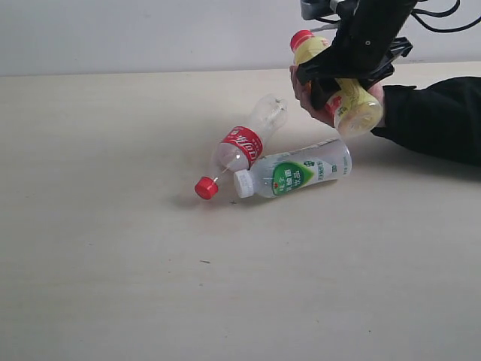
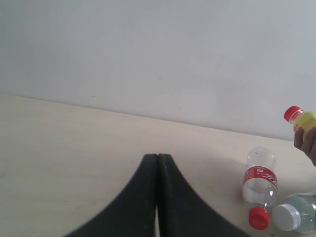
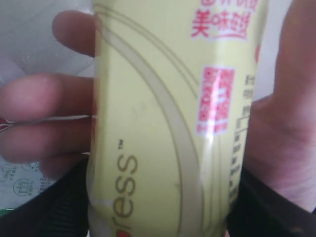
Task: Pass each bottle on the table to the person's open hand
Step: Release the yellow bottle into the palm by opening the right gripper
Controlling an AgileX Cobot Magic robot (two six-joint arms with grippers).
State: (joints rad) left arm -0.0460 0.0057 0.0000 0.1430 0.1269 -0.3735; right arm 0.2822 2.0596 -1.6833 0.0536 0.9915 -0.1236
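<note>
**Yellow bottle in the person's hand, right jaws clamped on it**

The right gripper [image 1: 344, 75] holds the yellow bottle [image 1: 359, 111] across its middle, above the far right part of the table [image 1: 113, 263]. In the right wrist view its black jaws press against both sides of the wrapper. The bottle is tilted, with its red cap pointing up and to the left in the exterior view. The person's open hand [image 1: 314, 111] is at the bottle too: the fingers lie along one side and the palm along the other. A black sleeve [image 1: 440, 116] runs from the hand to the right edge.

Two more bottles lie on their sides near the middle of the table. The red-label bottle [image 1: 242, 144] lies with its red cap toward the front. The green-white bottle [image 1: 297, 173] lies just beside it, its white cap close to the red one.

The left gripper [image 2: 157, 158] hangs over bare table, well away from the bottles, with its two black jaws pressed together and nothing between them.
</note>
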